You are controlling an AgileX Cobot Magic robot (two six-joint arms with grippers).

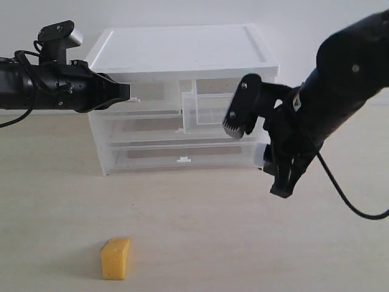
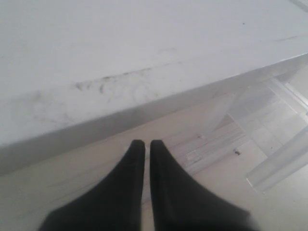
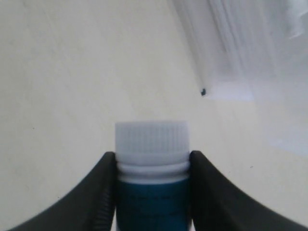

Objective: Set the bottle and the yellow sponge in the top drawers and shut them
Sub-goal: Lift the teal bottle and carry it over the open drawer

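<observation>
The bottle [image 3: 151,185] is pinched between the fingers of the right gripper [image 3: 152,161]. The left gripper [image 2: 147,143] is pressed together at the drawer unit [image 1: 182,55]. The yellow sponge [image 1: 115,258] is seen lying on the surface [image 1: 243,243].

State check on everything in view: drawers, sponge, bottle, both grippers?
left gripper: shut, nothing visible between the fingers
right gripper: shut on the bottle
bottle: capped, gripped
yellow sponge: loose on the table, untouched
top left drawer: closed
top right drawer: pulled open
full-width drawers: both closed
</observation>
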